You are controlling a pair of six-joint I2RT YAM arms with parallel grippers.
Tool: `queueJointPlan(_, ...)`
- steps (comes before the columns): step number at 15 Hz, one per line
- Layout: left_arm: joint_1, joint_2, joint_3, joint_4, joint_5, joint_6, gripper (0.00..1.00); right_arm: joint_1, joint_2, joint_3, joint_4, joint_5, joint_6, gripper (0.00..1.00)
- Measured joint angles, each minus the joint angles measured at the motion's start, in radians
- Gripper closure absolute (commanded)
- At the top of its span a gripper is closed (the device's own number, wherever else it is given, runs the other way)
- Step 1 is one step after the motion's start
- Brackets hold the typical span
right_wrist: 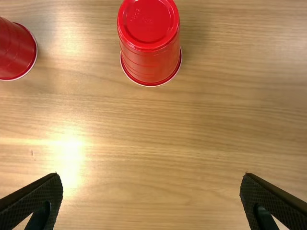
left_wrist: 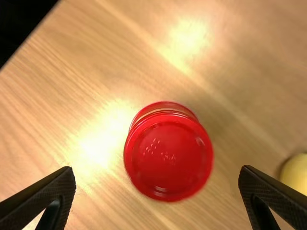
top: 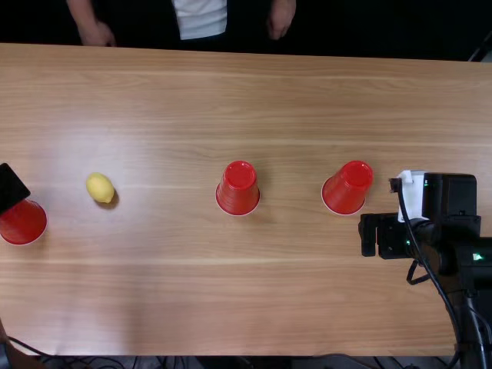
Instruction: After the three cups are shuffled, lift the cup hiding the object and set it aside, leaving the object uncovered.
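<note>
Three red cups stand upside down on the table. The left cup (top: 21, 221) (left_wrist: 168, 149) is near the table's left end, and a yellow lemon (top: 100, 187) (left_wrist: 295, 173) lies uncovered just right of it. My left gripper (top: 11, 189) (left_wrist: 156, 191) hovers over that cup, open, with its fingers (left_wrist: 43, 196) wide apart and clear of the cup's sides. The middle cup (top: 238, 188) (right_wrist: 14, 48) and the right cup (top: 347, 187) (right_wrist: 149, 40) stand apart. My right gripper (top: 369, 234) (right_wrist: 151, 191) is open, a little to the near right of the right cup, with nothing between its fingers.
The wooden table (top: 246, 292) has bare room in front of and behind the row of cups. The right arm's body and cable (top: 442, 231) take up the near right corner. The left cup stands close to the view's left edge.
</note>
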Motion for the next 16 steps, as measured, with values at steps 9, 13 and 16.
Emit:
queueJointPlan(9,-0.346,-0.214,0.0,-0.111,0.011,-0.012,0.0,0.002,-0.055,-0.005,-0.003,0.0,0.0,0.0)
queueJointPlan(13,-0.5,-0.256,0.0,-0.129,0.018,-0.012,0.0,0.002,-0.105,-0.008,-0.003,0.0,0.0,0.0)
queueJointPlan(16,-0.506,-0.338,-0.024,-0.156,0.041,-0.012,0.0,0.002,-0.105,-0.035,-0.005,0.0,0.003,0.0)
